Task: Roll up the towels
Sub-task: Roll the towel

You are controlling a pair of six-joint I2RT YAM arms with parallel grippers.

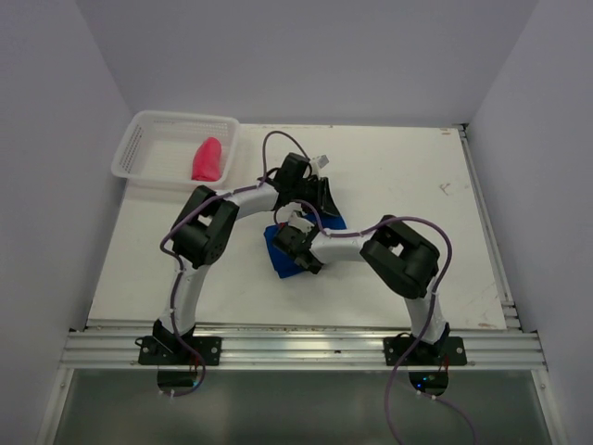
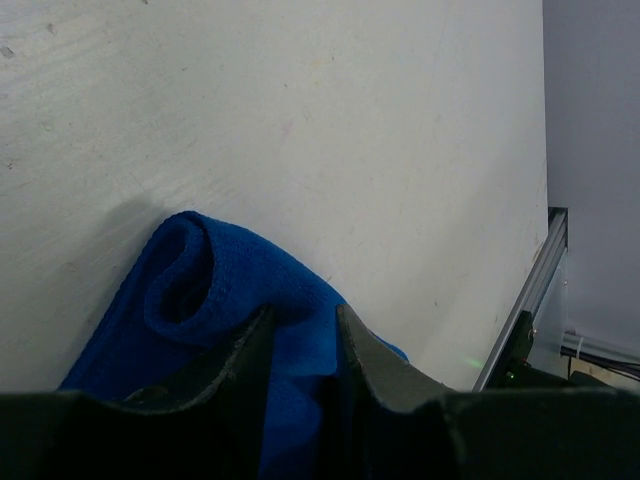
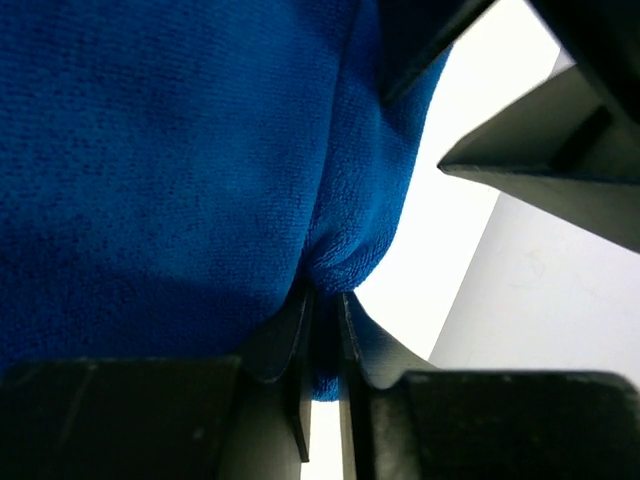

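Observation:
A blue towel [image 1: 283, 260] lies partly rolled in the middle of the white table. In the left wrist view the blue towel [image 2: 200, 300] shows a rolled end, and my left gripper [image 2: 302, 330] is part open over its cloth beside that roll. In the right wrist view the blue towel [image 3: 160, 160] fills the left side of the frame, and my right gripper [image 3: 322, 300] is shut on a pinched fold of it. From above, the left gripper [image 1: 320, 195] is at the towel's far edge and the right gripper [image 1: 295, 239] is over its middle. A pink rolled towel [image 1: 207, 159] lies in the basket.
A white mesh basket [image 1: 141, 141] stands at the back left of the table [image 1: 408, 185]. An aluminium rail [image 1: 296, 348] runs along the near edge. White walls close in the left, back and right sides.

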